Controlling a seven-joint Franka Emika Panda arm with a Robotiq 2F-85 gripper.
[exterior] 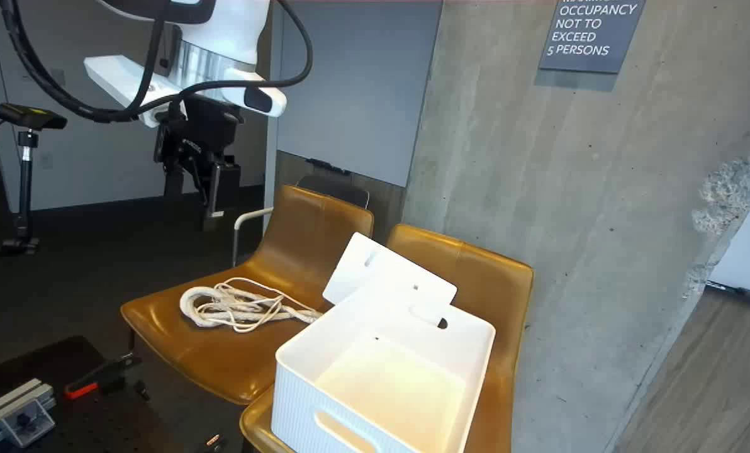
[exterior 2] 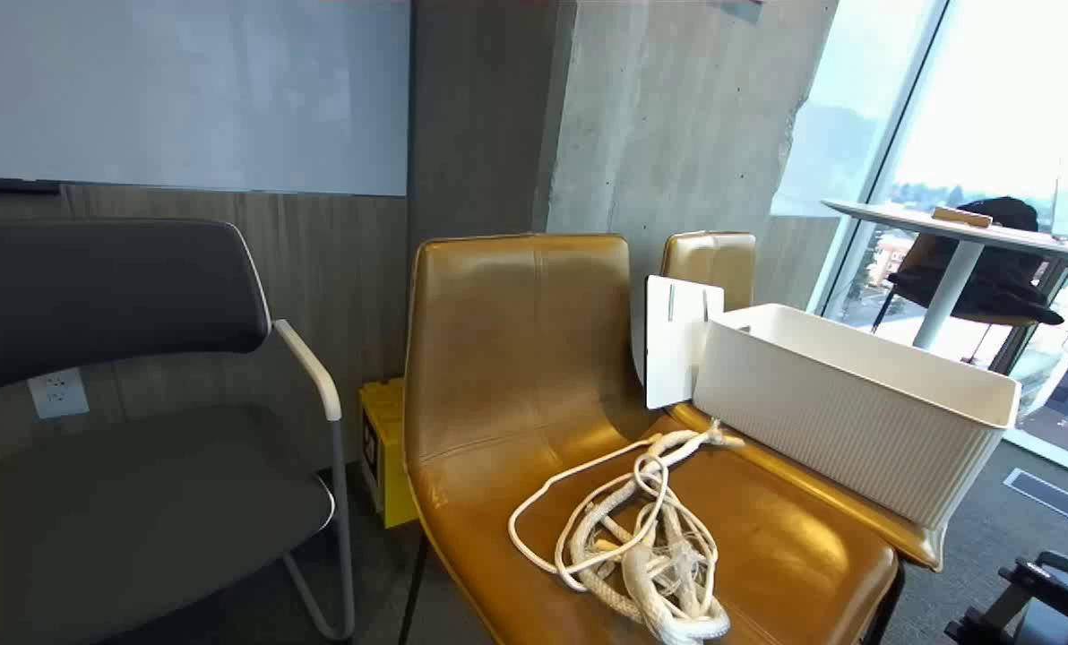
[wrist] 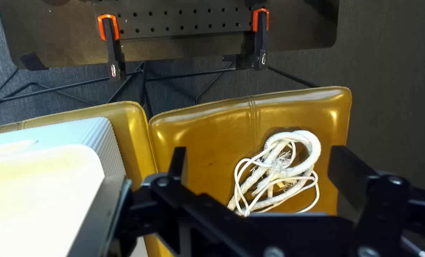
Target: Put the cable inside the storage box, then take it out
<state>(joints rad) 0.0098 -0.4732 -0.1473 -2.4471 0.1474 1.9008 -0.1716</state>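
Note:
The off-white cable [exterior: 249,308] lies in a loose tangle on a tan leather chair seat, thick loops mixed with thin ones; both exterior views show it. Its end reaches toward the gap between the two chairs. On the adjoining chair sits the white storage box [exterior 2: 839,412], top uncovered, and I see only its bare floor inside. A flat white lid [exterior: 375,264] stands upright at its far end. High above the seats hangs my gripper [exterior: 192,198], open and apart from everything. From the wrist view, the cable [wrist: 312,150] appears between the spread fingers [wrist: 348,175], well below them.
Tan chair backs [exterior 2: 516,340] rise behind cable and box, with a concrete wall [exterior: 538,189] beyond. A dark table [wrist: 180,50] with orange-tipped clamps [wrist: 107,26] faces the seats' front edges. A camera on a stand [exterior: 29,119] and a grey armchair [exterior 2: 122,502] are nearby.

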